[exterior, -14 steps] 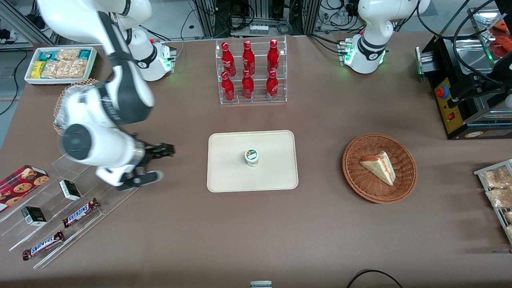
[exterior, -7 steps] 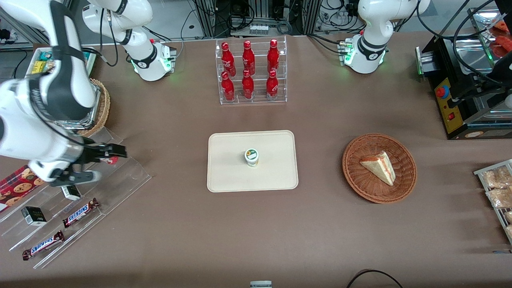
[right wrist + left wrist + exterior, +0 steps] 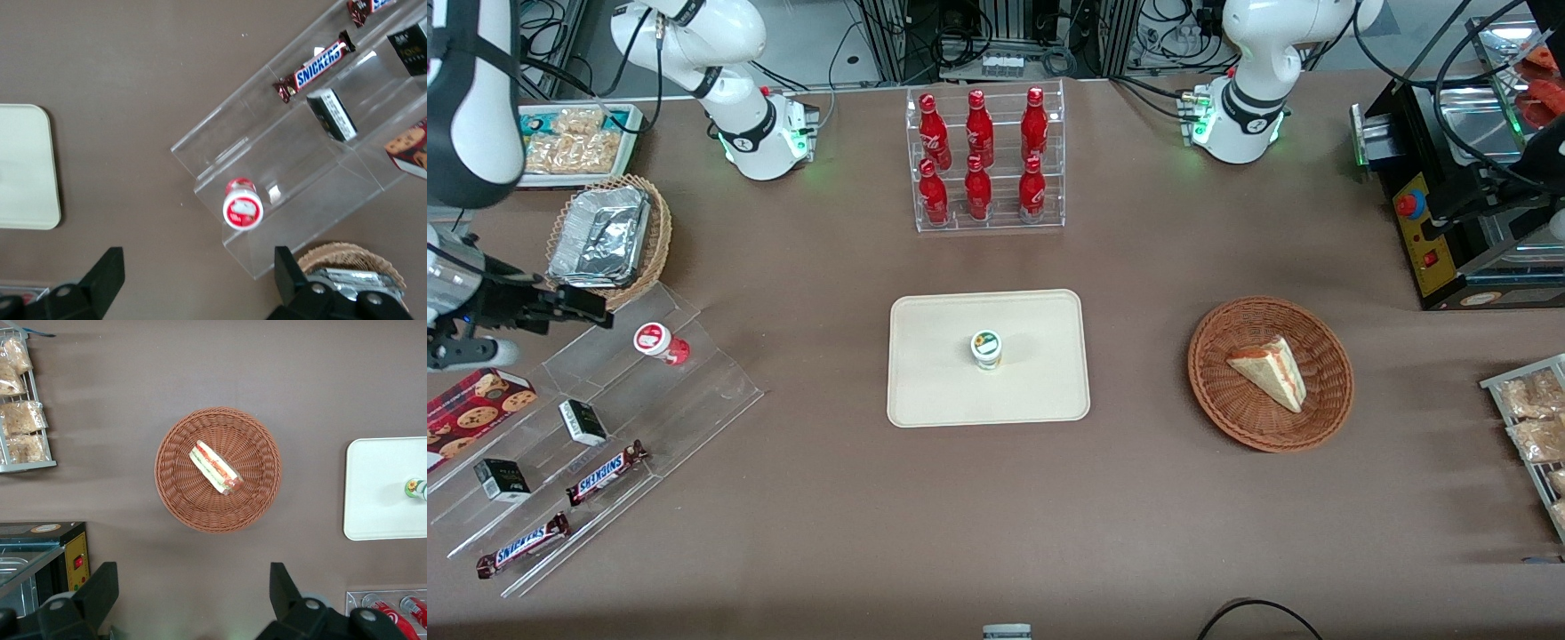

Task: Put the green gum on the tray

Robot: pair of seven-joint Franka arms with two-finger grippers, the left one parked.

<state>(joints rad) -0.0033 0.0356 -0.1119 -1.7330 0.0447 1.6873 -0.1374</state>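
- Green-ringed and white, the green gum stands upright near the middle of the tray, its lid facing up, with bare tray surface on every side of it.
- Cream-beige and low-rimmed, the tray lies flat on the brown table, nearer the front camera than the clear rack of red bottles.
- A wicker basket holding a sandwich wedge sits beside the tray, toward the parked arm's end of the table.
- A red-lidded gum container stands on the middle step of a clear acrylic display, toward the working arm's end of the table.
- Snickers bars and small dark boxes lie on the lower steps of that display.
- The gripper hangs at the working arm's end of the table, well apart from the tray.
- Its fingers are spread wide and hold nothing; the wrist view shows the two fingertips far apart over the display.
- Judged from this layout, the gum already rests on the tray, so the task looks finished and the hand has no need to cross to it.
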